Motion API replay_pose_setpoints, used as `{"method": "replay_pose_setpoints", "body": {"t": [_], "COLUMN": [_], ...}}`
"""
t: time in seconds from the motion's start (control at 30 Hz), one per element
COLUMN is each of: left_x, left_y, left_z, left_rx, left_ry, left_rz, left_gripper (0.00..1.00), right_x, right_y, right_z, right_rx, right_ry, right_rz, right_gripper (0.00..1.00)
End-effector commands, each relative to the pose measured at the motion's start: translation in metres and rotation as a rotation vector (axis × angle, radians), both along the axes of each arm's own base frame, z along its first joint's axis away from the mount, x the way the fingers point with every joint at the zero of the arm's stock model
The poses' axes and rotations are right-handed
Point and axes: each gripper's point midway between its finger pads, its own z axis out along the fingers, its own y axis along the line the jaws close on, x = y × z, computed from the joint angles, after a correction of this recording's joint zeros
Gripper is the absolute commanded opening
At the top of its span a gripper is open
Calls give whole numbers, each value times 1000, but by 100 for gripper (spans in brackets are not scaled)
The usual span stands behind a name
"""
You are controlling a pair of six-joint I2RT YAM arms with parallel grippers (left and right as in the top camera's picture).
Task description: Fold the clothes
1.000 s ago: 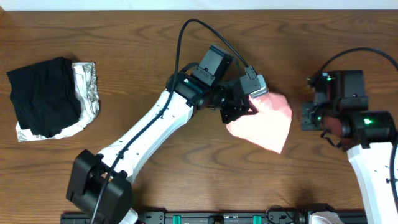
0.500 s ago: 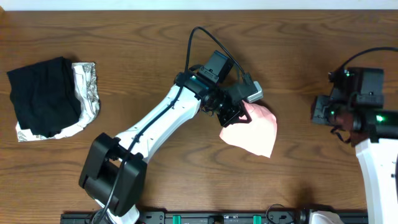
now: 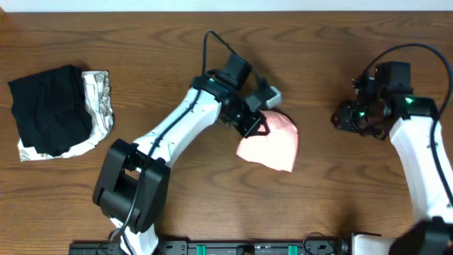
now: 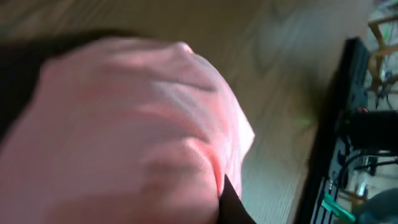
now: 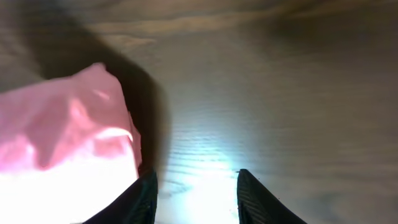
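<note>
Above the middle of the counter (image 3: 212, 42) hangs the salmon-pink T-shirt (image 3: 272, 145), gathered into a compact bundle with one corner pointing toward the front edge. At the bundle's upper left edge sits the left hand (image 3: 260, 126) — clenched on the fabric there, its dark fingers pressed into the pink cloth, with the white arm stretching back toward the lower left of the overhead view. From the left wrist camera the T-shirt (image 4: 124, 137) fills most of the picture as a blurred, rounded pink mass with soft creases. One dark fingertip (image 4: 233, 202) shows at its lower edge, and bare wood lies beyond it to the right.

Off to the right, well apart from the bundle, the right hand (image 3: 348, 117) hovers over bare wood. Its own wrist camera shows the right hand (image 5: 196, 199) released: the two dark fingertips stand apart at the bottom of the picture, with only brightly lit wood grain between them. The T-shirt (image 5: 68, 143) appears at the left of that view, just beside the left fingertip, with a dark shadow on the wood to its right — whether cloth and finger touch cannot be told.

Far to the left of the counter, a black folded garment (image 3: 46, 110) rests on a silvery-white patterned cloth (image 3: 102, 99), whose edges show along the right side and bottom of the black one.
</note>
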Motion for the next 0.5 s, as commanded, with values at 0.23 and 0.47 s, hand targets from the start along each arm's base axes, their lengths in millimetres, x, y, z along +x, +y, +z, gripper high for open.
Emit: {"method": "replay_pose_setpoints", "body": {"t": [0.23,0.47], "left_x": [9,1], "left_y": [27,31], "left_z": [-6,-8], "left_rx": [60,81], "left_ry": [92,129], "left_rz": [108,108], "left_gripper": [6,6], "right_x": [26,39], "right_y": [64,109], "right_z": [-38,-62], "right_rx": [329,524], "right_ry": [46,60], "right_rz": [160,258], "right_gripper": [48,58]}}
